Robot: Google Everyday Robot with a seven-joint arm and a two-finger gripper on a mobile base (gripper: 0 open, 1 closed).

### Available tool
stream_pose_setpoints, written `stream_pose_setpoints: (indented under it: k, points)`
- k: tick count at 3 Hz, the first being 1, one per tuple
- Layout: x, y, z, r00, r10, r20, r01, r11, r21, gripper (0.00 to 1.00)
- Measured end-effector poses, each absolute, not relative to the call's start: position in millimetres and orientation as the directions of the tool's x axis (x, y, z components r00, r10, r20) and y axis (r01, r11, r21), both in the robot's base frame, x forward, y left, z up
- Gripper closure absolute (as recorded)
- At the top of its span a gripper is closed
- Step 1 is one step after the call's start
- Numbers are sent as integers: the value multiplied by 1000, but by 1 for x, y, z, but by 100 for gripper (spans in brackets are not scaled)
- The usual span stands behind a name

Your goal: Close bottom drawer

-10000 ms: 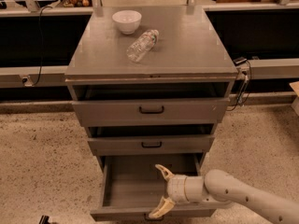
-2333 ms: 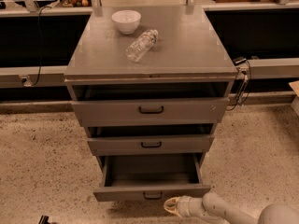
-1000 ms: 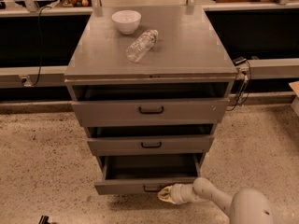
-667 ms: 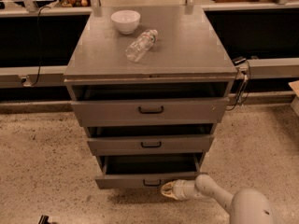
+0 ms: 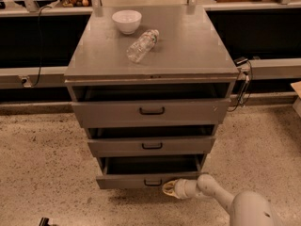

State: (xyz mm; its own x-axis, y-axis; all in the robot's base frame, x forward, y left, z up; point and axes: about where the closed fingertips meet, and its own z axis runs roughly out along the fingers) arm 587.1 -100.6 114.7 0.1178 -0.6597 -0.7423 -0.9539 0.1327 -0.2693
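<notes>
The bottom drawer [image 5: 136, 180] is the lowest of three grey drawers in the cabinet, with a low front panel and a small dark handle [image 5: 153, 182] at its centre. It stands slightly open, showing a narrow strip of dark interior. My gripper [image 5: 170, 189] is at the end of the white arm [image 5: 214, 193] that reaches in from the lower right. It sits low, right in front of the drawer's front panel, just right of the handle.
The middle drawer [image 5: 151, 146] and the tall top drawer [image 5: 150, 111] also stand slightly open. A white bowl [image 5: 126, 20] and a clear plastic bottle [image 5: 142, 45] lying on its side rest on the cabinet top [image 5: 188, 46]. Speckled floor lies on both sides.
The bottom drawer has slid further in towards the cabinet, and my gripper has followed it inward along its front panel.
</notes>
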Motion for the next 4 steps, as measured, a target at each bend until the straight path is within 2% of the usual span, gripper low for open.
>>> stream_pose_setpoints:
  k: [4]
  points:
    - [646,-114,122,167,-656,-736,-905,194,-378,100]
